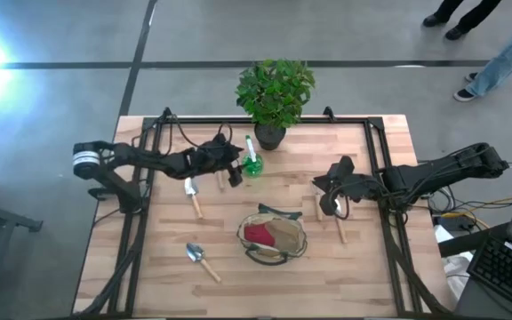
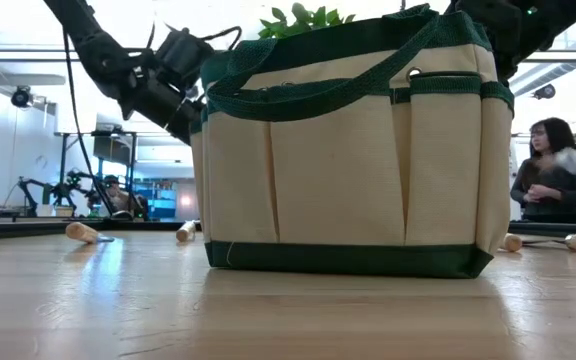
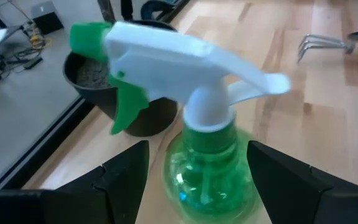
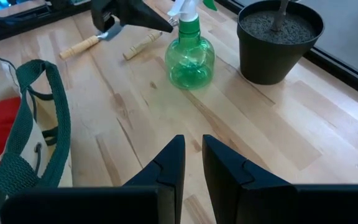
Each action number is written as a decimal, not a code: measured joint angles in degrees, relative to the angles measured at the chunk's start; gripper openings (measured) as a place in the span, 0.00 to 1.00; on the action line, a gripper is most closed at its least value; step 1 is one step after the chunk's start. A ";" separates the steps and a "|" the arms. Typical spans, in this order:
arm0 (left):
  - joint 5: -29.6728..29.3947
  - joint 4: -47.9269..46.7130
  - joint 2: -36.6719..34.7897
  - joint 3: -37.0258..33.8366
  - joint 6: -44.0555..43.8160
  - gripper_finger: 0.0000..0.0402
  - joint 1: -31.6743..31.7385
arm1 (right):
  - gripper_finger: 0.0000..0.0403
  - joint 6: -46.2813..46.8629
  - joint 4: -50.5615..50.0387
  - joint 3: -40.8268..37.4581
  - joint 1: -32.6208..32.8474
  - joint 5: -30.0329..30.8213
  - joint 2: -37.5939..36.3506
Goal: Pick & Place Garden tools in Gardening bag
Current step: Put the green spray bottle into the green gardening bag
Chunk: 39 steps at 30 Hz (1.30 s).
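Two open fingers of the left gripper point(image 3: 194, 180) flank the green spray bottle point(image 3: 209, 168), standing just beside the plant pot point(image 3: 114, 93); the step looks like grasping it, which calls for closing without nudging the pot. The right gripper point(image 4: 192, 163), nearly shut and empty, waits near the bag point(image 1: 274, 237), where a red cloth point(image 1: 258, 234) lies.

The high view looks straight down on my whole table point(image 1: 238, 191). The low view sits at table-top height, very near the gardening bag point(image 2: 353, 150), facing the room behind. My left wrist view looks close onto the spray bottle point(image 3: 210, 168). My right wrist view sees the same bottle point(image 4: 190, 56) and plant pot point(image 4: 278, 40) from farther off.
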 joint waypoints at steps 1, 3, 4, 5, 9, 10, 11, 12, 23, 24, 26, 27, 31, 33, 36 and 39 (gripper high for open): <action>0.34 -0.80 -0.30 0.00 0.30 0.68 0.43 | 0.12 -0.01 -0.03 0.00 0.00 -0.02 0.01; 0.50 -1.57 -1.14 0.00 0.93 0.68 0.95 | 0.12 0.00 -0.07 0.00 0.00 -0.05 0.01; 0.48 -1.78 -1.86 0.00 1.16 0.68 1.24 | 0.12 -0.01 -0.07 0.00 0.00 -0.07 0.01; 0.38 -2.32 -2.71 0.00 1.57 0.68 1.41 | 0.12 -0.01 -0.09 0.00 0.00 -0.09 0.01; -4.48 -3.78 -4.48 0.00 6.02 0.68 1.92 | 0.12 -0.01 -0.37 0.00 -0.01 -0.07 0.03; -6.51 -3.64 -4.58 0.00 7.78 0.68 2.00 | 0.12 -0.01 -0.34 0.00 -0.04 -0.07 0.04; -8.12 -3.52 -4.63 0.00 9.43 0.68 2.06 | 0.12 -0.24 -0.44 0.00 -0.04 -0.06 0.05; -9.14 -3.50 -4.63 0.00 11.06 0.68 2.26 | 0.12 -0.40 -0.44 0.00 -0.04 -0.04 0.05; -1.18 -0.68 -4.18 0.00 18.82 0.58 5.59 | 0.12 -1.32 -0.07 0.00 -0.04 0.26 0.07; 0.37 -0.48 -4.18 0.00 19.46 0.57 5.75 | 0.12 -1.34 -0.07 0.00 -0.04 0.38 0.07; 1.77 -0.16 -4.18 0.00 20.58 0.56 5.99 | 0.12 -1.51 -0.04 0.00 -0.04 0.75 0.07; 1.90 -0.09 -4.18 0.00 21.14 0.55 6.08 | 0.12 -1.54 -0.06 0.00 -0.04 1.06 0.07; 1.91 0.00 -4.18 0.00 22.29 0.55 6.49 | 0.12 -1.58 -0.04 0.00 -0.04 1.55 0.07; 1.95 0.02 -4.18 0.00 22.38 0.55 6.72 | 0.12 -1.60 -0.04 0.00 -0.04 1.57 0.07; 2.30 0.22 -4.18 0.00 22.38 0.55 6.93 | 0.12 -1.60 -0.02 0.00 -0.04 1.57 0.07; 3.12 0.64 -3.98 0.00 22.23 0.55 6.93 | 0.12 -1.60 0.02 0.00 -0.04 1.57 0.07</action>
